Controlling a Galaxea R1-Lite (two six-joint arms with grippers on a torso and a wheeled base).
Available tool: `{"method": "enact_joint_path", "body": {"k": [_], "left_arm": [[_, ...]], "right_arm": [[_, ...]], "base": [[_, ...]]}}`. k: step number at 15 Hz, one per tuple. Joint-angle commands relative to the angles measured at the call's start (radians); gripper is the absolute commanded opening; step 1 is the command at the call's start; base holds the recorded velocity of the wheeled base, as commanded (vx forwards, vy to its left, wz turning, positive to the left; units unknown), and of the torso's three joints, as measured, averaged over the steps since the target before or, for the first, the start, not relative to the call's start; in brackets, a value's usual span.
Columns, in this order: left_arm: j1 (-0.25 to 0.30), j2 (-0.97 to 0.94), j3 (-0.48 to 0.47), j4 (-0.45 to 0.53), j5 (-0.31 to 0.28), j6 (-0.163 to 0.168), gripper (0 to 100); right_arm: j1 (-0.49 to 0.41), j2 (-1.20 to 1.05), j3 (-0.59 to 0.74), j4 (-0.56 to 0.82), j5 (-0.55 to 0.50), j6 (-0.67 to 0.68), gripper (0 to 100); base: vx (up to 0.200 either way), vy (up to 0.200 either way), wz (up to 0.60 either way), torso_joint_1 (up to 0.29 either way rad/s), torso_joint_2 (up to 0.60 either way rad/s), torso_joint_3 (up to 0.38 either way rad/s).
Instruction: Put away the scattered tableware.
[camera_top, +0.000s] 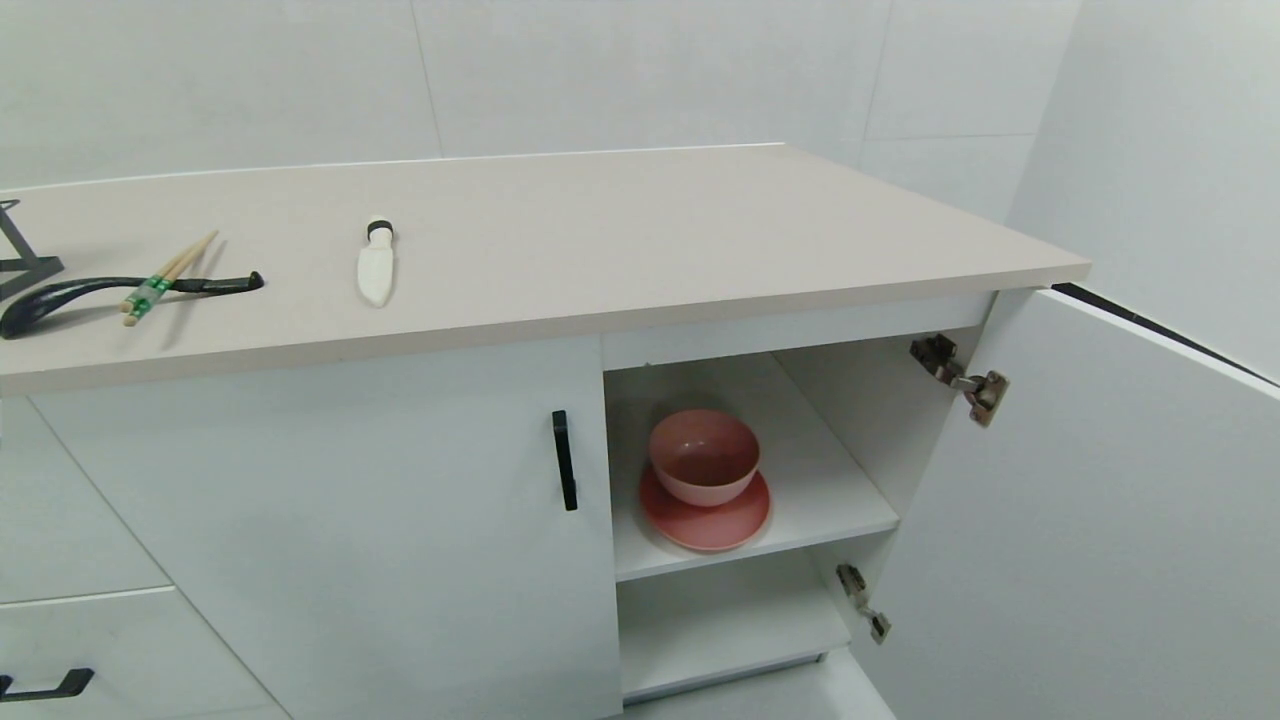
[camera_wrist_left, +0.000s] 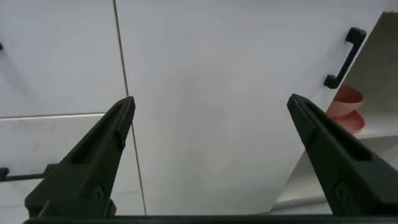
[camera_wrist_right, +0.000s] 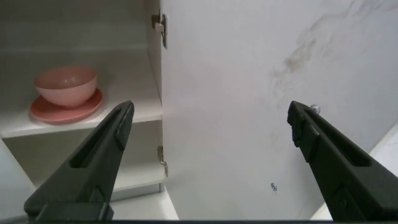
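Pink bowl (camera_top: 704, 455) and plate (camera_top: 705, 522) sit in the open cupboard (camera_top: 860, 420); chopsticks (camera_top: 165, 275), black spoon (camera_top: 100, 292) and white knife (camera_top: 376, 264) wait left on the counter (camera_top: 700, 230). Left gripper (camera_wrist_left: 210, 99) and right gripper (camera_wrist_right: 210, 106) gape wide, empty

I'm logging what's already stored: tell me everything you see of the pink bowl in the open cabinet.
The round pink bowl looks like matte plastic, deep, with a smooth rim and an empty inside. It stands upright on a flat pink plate of the same colour and touches nothing else. Both sit on the upper white shelf of the cabinet, whose right door is swung open, just right of the closed door's black handle.
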Motion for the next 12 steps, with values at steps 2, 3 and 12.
{"method": "enact_joint_path", "body": {"k": [2, 3, 12], "left_arm": [[0.01, -0.024, 0.0, 0.038, -0.004, 0.002, 100], [0.01, -0.024, 0.0, 0.038, -0.024, 0.011, 100], [0.01, -0.024, 0.0, -0.144, -0.101, 0.123, 100]], "right_arm": [[0.0, 0.004, 0.046, -0.006, 0.004, 0.004, 100], [0.0, 0.004, 0.047, -0.009, 0.018, 0.003, 100], [0.0, 0.002, 0.049, -0.009, 0.185, 0.064, 100]], "base": [[0.0, 0.0, 0.0, 0.0, 0.0, 0.0], [0.0, 0.0, 0.0, 0.0, 0.0, 0.0], [0.0, 0.0, 0.0, 0.0, 0.0, 0.0]]}}
